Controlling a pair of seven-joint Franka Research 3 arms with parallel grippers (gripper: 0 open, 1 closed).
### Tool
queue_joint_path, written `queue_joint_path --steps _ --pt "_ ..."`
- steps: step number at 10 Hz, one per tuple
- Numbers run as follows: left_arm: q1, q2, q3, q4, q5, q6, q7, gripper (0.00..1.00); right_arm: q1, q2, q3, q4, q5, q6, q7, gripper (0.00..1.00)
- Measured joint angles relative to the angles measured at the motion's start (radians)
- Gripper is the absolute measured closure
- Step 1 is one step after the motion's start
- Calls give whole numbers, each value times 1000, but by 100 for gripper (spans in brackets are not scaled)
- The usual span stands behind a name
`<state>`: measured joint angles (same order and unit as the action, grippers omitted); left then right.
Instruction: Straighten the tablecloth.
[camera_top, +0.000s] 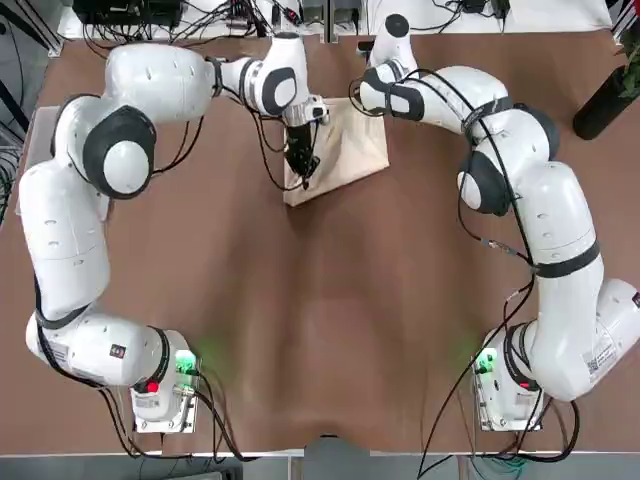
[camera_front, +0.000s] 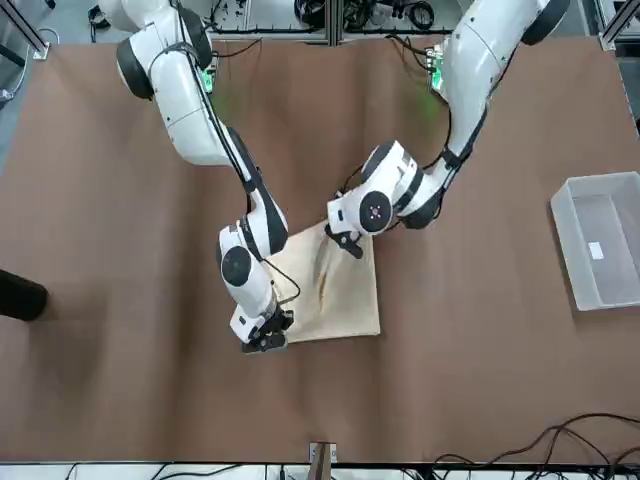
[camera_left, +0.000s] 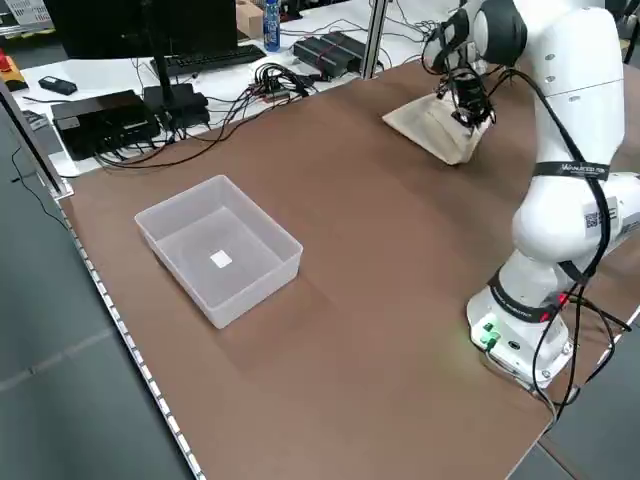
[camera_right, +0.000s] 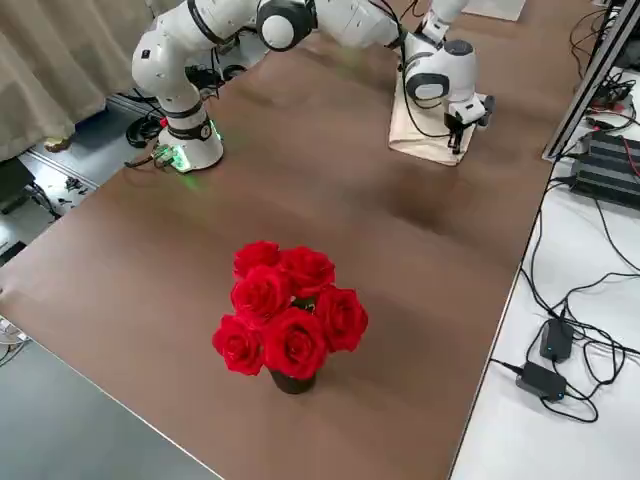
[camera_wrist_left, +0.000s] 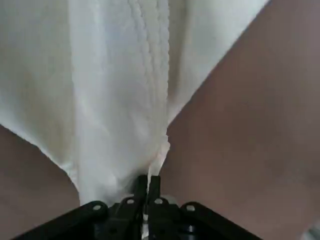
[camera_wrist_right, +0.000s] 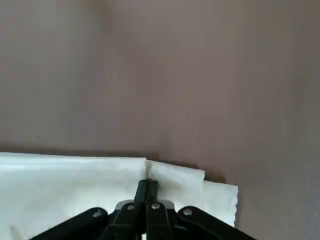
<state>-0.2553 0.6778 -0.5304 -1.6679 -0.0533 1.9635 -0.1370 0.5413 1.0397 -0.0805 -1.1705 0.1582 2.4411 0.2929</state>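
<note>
One tablecloth (camera_top: 345, 150), cream and creased, lies on the brown desk (camera_top: 320, 300) at its far middle, between both arms' reach. At the cloth's near-left corner the left gripper (camera_top: 305, 165) has its fingers pinched together on a fold of fabric. At the cloth's far edge the right gripper (camera_front: 266, 341) has its fingers closed on the cloth's corner.
</note>
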Motion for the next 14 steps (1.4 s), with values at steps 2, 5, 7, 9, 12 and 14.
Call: queue_joint_path --steps 2,5,7,9,12,14 --pt "-2 -5 -32 -39 2 -1 1 96 0 0 0 0 0 0 0 97" --pt "-39 -8 -65 -79 30 -2 2 96 0 0 0 0 0 0 -1 97" --pt "-84 -8 -66 -96 30 -2 2 96 0 0 0 0 0 1 -1 97" --pt "-118 -9 -66 -102 31 -1 2 96 0 0 0 0 0 1 -1 97" --pt "-126 -11 -73 -103 31 -3 -9 82 0 0 0 0 0 1 -2 97" --pt "-126 -15 -82 -105 31 -11 -25 51 0 0 0 0 0 1 -2 96"
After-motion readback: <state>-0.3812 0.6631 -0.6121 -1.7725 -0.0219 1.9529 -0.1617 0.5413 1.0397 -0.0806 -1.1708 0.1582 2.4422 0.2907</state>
